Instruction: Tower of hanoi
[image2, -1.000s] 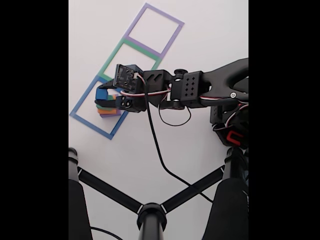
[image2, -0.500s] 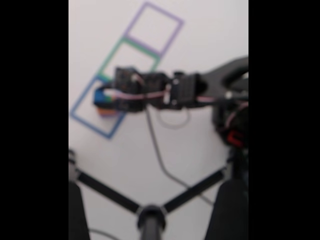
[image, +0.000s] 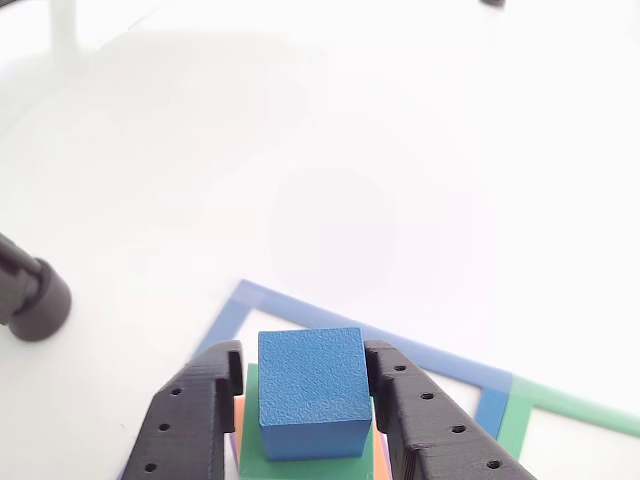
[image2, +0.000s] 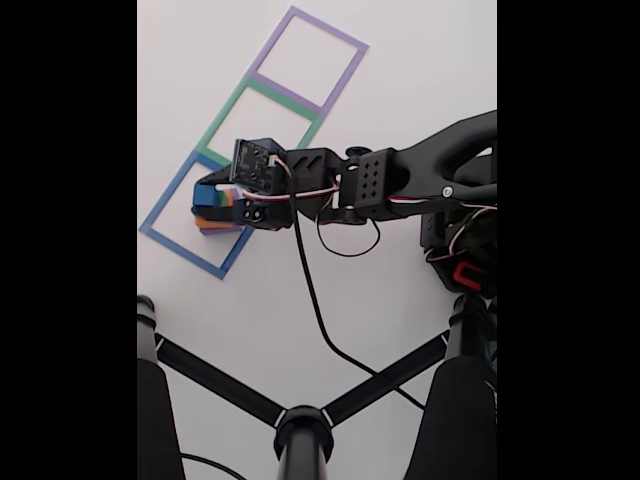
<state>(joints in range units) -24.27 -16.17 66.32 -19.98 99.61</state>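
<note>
Gripper (image: 300, 400) brackets the blue cube (image: 312, 390) atop the stack in the blue outline (image2: 190, 222), its jaws narrowed to the cube's sides and seemingly touching, likely for the last placement. The close view shows green block (image: 300, 462) and orange edge (image: 240, 415) beneath; the fixed view shows two bare outlines beyond.
</note>
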